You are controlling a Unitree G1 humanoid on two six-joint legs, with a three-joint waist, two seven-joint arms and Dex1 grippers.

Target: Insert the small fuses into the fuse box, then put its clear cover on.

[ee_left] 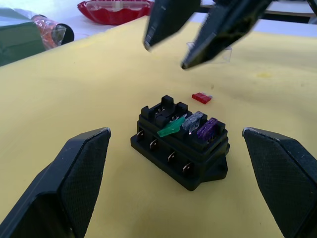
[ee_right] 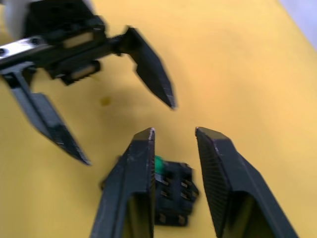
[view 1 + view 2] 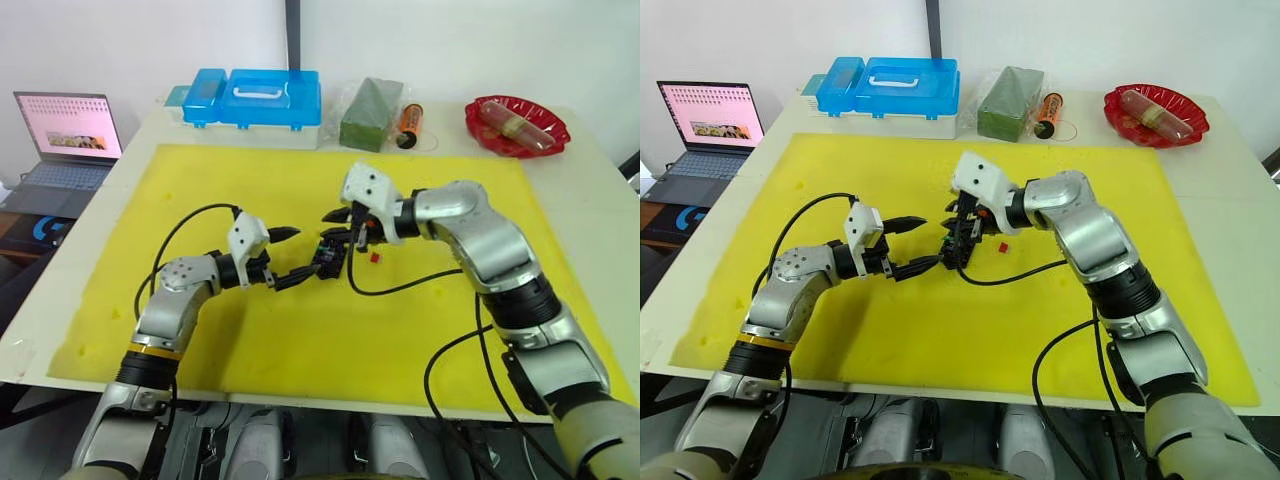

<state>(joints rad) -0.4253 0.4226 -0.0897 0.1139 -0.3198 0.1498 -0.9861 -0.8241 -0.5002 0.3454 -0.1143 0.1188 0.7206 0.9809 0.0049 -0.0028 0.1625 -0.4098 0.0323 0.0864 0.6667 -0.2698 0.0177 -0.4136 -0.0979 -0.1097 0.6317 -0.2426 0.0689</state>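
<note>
Left gripper (image 3: 917,243) is spread wide with nothing in it, right gripper (image 2: 174,136) parted too, hovering just above the fuse box (image 1: 181,144) – both meet mid-mat. Yellow foam mat (image 3: 300,330) covers a white table (image 3: 600,190); blue case (image 3: 255,98), green block (image 3: 372,112) and red dish (image 3: 517,125) along the far edge, laptop (image 3: 68,140) off to the left. The box is black with green, grey and purple fuses in its slots – red fuse (image 1: 202,97) lies loose just beside it.
</note>
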